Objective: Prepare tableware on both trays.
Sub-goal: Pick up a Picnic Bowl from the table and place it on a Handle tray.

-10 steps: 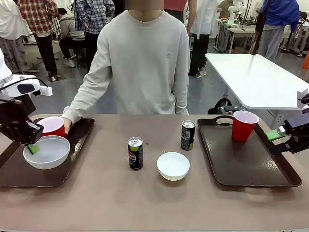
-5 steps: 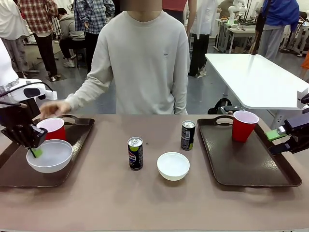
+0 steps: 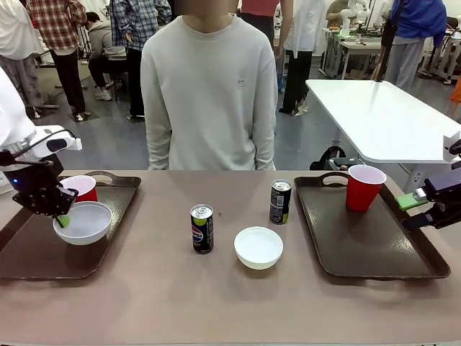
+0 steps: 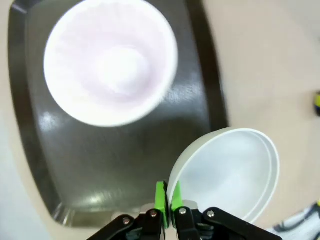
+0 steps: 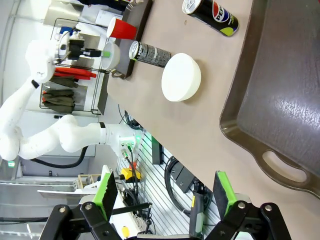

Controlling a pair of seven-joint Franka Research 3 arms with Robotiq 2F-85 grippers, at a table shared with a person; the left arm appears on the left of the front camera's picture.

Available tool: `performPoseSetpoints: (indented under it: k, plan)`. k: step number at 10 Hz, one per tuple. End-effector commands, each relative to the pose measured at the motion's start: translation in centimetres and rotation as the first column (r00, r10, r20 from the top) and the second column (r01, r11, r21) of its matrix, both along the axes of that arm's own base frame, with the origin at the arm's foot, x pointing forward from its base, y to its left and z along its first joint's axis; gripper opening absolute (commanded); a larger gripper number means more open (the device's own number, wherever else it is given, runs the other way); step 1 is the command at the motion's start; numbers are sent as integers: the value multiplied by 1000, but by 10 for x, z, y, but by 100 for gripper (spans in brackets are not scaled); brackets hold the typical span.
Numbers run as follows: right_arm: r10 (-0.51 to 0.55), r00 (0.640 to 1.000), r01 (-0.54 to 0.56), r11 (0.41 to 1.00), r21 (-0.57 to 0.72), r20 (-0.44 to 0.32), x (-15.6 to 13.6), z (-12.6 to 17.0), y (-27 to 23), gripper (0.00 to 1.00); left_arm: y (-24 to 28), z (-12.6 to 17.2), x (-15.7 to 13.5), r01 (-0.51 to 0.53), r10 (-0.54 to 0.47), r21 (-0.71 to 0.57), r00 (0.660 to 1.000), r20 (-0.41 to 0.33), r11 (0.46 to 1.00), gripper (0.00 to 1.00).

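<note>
Pinching bowl (image 4: 230, 170) rim w/ L claw (image 4: 167, 190), wrist view.

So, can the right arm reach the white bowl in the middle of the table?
Probably yes. The right hand is open and empty, and only bare floor of the right tray lies between it and the bowl; the red cup and nearer can stand farther back.

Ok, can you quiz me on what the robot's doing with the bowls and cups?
1. True or false: the left pincer is shut on the rim of a shallow white round bowl.
2. How many slim dark drink cans stand on the table between the two dark brown plastic trays?
3. What stands on the right tray? A) a red plastic cup B) a bowl C) a can
Key: 1 true; 2 two; 3 A.
</note>
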State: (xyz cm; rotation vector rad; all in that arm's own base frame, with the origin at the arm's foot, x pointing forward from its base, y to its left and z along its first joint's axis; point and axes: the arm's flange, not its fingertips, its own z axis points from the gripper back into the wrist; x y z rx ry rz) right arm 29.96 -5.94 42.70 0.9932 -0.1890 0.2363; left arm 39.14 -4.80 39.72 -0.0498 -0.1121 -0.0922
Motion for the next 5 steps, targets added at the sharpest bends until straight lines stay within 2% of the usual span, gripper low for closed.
performPoseSetpoints:
  k: [1,4,5]
  plan:
    - [4,1000,-4,1000,16,9,1,0,0,100,19,-73,-45,-83,83,4,996,-18,997,0]
    - [4,1000,-4,1000,16,9,1,0,0,100,34,-87,-40,-117,117,-2,992,-50,993,0]
    - [4,1000,-4,1000,16,9,1,0,0,100,36,-90,-42,-122,121,-8,991,-61,993,10]
